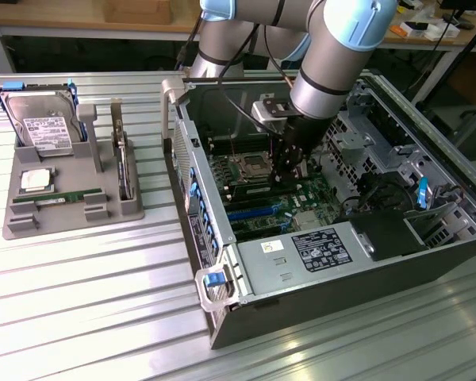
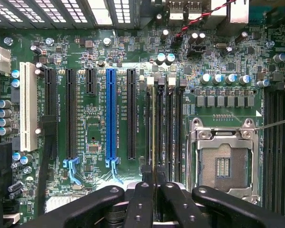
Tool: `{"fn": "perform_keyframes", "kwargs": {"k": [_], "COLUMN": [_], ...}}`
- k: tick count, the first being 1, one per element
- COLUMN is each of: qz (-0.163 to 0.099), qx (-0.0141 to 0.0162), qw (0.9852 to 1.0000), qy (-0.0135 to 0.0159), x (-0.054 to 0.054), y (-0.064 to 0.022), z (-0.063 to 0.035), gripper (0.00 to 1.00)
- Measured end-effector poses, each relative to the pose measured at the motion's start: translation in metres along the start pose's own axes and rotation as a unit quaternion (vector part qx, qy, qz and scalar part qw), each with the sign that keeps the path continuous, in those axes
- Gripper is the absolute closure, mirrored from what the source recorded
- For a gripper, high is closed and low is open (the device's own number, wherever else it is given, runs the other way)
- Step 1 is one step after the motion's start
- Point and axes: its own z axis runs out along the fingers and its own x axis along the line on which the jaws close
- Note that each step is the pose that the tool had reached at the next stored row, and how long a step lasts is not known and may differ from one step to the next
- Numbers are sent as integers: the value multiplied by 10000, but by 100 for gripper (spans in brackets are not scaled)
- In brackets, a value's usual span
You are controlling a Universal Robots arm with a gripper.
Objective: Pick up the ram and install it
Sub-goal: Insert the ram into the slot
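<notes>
Ribbed metal worktop (image 1: 79,317) carries everything I see from the exterior view: an open computer case (image 1: 222,262) in the middle and, toward that view's left, a grey holder tray (image 1: 71,214). On this tray sit a silver hard drive (image 1: 41,119), a square silver CPU chip (image 1: 36,179) and one green stick (image 1: 67,196) lying flat in its groove. My arm (image 1: 333,55) reaches down from above into the case, and the tool (image 1: 288,163) hangs low over the motherboard (image 1: 262,214), near the CPU socket (image 1: 246,167). From here I cannot judge what is between the fingers.

From the wrist view I get what the outside camera does not give. I look straight down on the board, and the two black fingers (image 2: 143,204) stand narrow, closed on the ram (image 2: 154,128). I see it edge-on as a thin line, standing along the memory slots (image 2: 168,128), between the black expansion slot (image 2: 131,114) and the open CPU socket (image 2: 224,164). Whether it is already fully down in its slot, I cannot tell. A blue expansion slot (image 2: 111,114) and a white slot (image 2: 28,107) lie further away from the socket.
</notes>
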Motion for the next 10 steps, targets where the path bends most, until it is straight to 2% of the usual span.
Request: {"fn": "perform_keyframes", "kwargs": {"k": [1,2,3,5,7,8,9,10], "qz": [0,0,0,0,-1,0,0,-4], "qx": [1,0,0,0,1,1,0,-37], "qw": [10000,10000,10000,10000,10000,10000,10000,10000], "qy": [-1,-1,0,0,-1,-2,-1,-2], "x": [-1,0,0,-2,-6,-6,-5,-1], "y": [0,0,0,5,7,7,4,-146], "z": [1,1,0,-97,-143,-143,-144,-153], "gripper": [88,81,81,81,81,82,89,90]}}
